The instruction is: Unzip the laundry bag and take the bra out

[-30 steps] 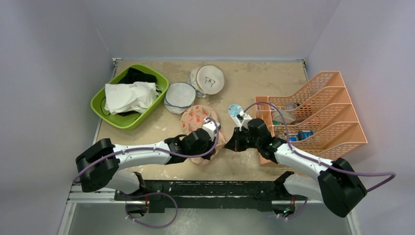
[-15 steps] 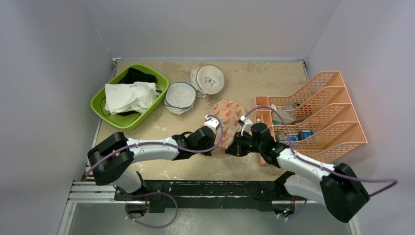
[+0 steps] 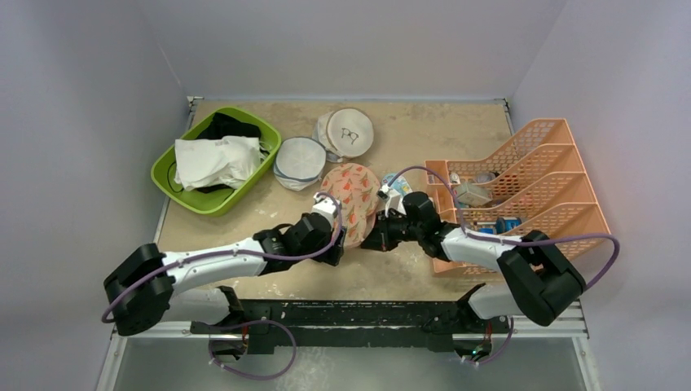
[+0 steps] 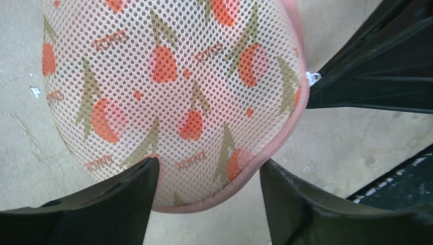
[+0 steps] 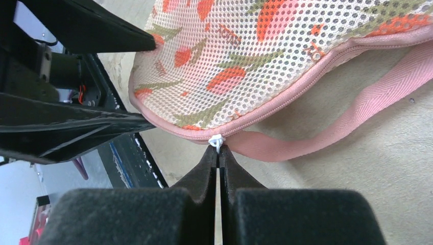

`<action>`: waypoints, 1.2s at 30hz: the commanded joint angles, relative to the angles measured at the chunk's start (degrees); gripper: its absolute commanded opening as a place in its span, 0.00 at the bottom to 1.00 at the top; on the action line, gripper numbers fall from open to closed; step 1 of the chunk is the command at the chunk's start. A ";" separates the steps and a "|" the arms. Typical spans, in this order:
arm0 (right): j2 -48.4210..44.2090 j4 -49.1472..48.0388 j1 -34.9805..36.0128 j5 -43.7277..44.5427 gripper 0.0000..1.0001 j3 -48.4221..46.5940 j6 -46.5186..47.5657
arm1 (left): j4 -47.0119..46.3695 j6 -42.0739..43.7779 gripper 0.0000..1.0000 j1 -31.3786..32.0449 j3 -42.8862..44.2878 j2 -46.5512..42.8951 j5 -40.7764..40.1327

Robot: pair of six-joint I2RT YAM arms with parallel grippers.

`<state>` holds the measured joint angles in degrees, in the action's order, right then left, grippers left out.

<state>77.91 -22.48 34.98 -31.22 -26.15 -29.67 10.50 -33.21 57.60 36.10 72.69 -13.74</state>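
Right gripper (image 5: 218,153) is clamped on the white zipper pull (image 5: 216,139) at the laundry bag (image 5: 265,56) rim. Left gripper (image 4: 207,176) straddles the bag's near end, fingers spread against the mesh. Zipper seam runs along the rim, closed. Bra is not visible.

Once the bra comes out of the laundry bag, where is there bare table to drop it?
Bare table lies at the back, between the glasses-print pouch and the orange rack, and along the near edge under the left arm. The middle is crowded: both claws, left and right, flank the laundry bag. The green bin is full.
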 commanded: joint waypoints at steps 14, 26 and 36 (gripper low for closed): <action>-1.30 -1.75 0.17 -1.91 0.00 -1.83 2.11 | -9.62 8.79 0.51 -0.33 9.17 10.01 7.17; -0.27 1.51 0.17 1.58 0.00 -3.30 4.70 | -7.33 8.43 0.17 -0.31 7.23 10.80 3.93; 4.13 0.29 0.03 2.74 0.00 -5.47 1.74 | -4.98 6.29 0.00 -0.31 4.01 5.24 0.82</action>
<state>81.56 -21.12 35.05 -30.98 -29.17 -27.22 3.16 -26.15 57.45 41.21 81.58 -9.58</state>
